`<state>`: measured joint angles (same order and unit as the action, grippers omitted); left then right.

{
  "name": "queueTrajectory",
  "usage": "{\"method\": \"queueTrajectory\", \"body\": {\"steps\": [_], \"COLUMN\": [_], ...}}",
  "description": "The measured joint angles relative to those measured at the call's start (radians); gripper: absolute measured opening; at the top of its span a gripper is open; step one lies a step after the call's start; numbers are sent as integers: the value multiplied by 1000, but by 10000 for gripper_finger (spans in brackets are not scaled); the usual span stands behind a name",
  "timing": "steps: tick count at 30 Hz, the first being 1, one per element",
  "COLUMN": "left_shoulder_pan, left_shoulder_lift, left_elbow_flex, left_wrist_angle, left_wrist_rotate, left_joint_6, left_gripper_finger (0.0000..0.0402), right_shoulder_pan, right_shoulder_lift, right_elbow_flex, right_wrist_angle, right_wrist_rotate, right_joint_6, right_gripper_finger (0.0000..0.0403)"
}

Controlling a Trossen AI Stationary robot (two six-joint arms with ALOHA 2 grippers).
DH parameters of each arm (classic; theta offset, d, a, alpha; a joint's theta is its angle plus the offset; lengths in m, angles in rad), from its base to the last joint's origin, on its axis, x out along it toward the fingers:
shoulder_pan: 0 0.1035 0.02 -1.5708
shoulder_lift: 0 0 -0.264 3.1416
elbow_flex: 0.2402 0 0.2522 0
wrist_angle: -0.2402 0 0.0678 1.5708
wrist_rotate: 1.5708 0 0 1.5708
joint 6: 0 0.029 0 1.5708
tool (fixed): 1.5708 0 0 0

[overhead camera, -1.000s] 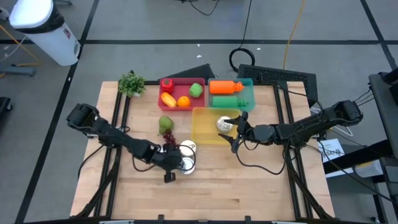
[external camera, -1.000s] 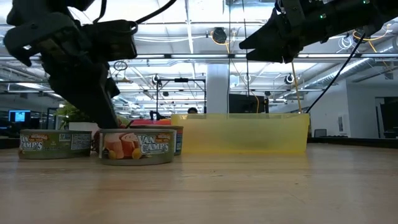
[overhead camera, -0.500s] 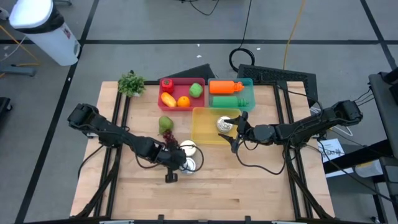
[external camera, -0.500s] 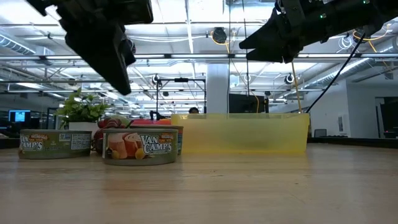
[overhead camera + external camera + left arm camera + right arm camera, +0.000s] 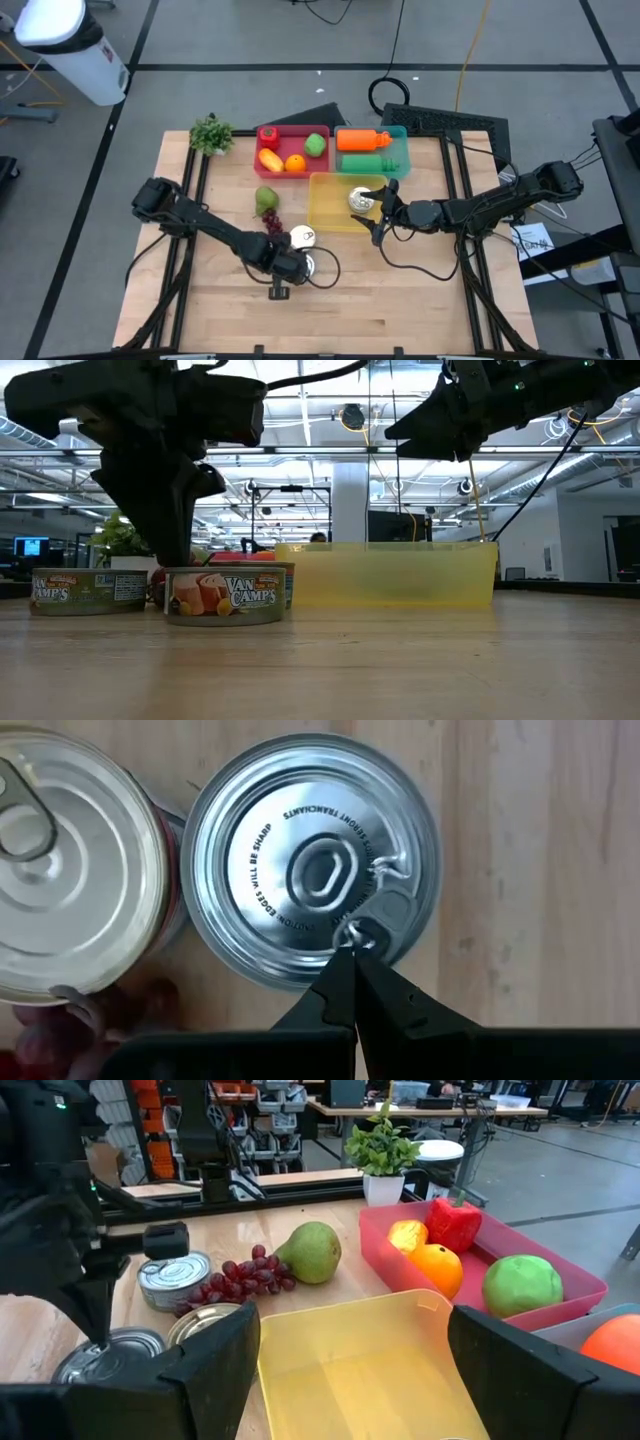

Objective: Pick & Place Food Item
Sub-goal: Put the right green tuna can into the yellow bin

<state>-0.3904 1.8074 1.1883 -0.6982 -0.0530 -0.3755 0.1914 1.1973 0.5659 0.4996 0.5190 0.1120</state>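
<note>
Left end effector (image 5: 352, 952) pinched together, tips on can (image 5: 310, 855) pull tab. Right end effector (image 5: 381, 212) spread apart over yellow bin (image 5: 330, 205). Risk: tips skid off lid, can shoved across surface (image 5: 400, 300).

Upright tuna can (image 5: 310, 860) on table

– What can you read down there?
– "VAN CAMP'S" on the near can (image 5: 224, 597); on the far can (image 5: 75, 591) you get only "CAMP'S".
– And from above?
– The lid (image 5: 312, 860) says "CAUTION: EDGES WILL BE SHARP" round its ring; a second line of print there is in French.
</note>
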Motion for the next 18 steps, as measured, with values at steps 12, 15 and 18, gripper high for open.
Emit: {"method": "queueTrajectory", "body": {"steps": [12,15,18], "left_shoulder_pan": [1,1,3], "left_shoulder_lift": [-57,-57,-52], "left_elbow_flex": [-2,-3,-6], "left_wrist_angle": [-58,-59,-56], "left_wrist_rotate": [-32,-35,-48], "left_joint_6": [-19,-19,-21], "left_gripper_finger": [0,0,0], "right_shoulder_pan": [0,0,0], "right_shoulder_lift": [0,0,0], "right_elbow_flex": [0,0,0], "right_wrist_angle": [-3,-3,-3], "right_wrist_rotate": [0,0,0], "right_joint_6": [0,0,0], "right_gripper_finger": [309,309,309]}}
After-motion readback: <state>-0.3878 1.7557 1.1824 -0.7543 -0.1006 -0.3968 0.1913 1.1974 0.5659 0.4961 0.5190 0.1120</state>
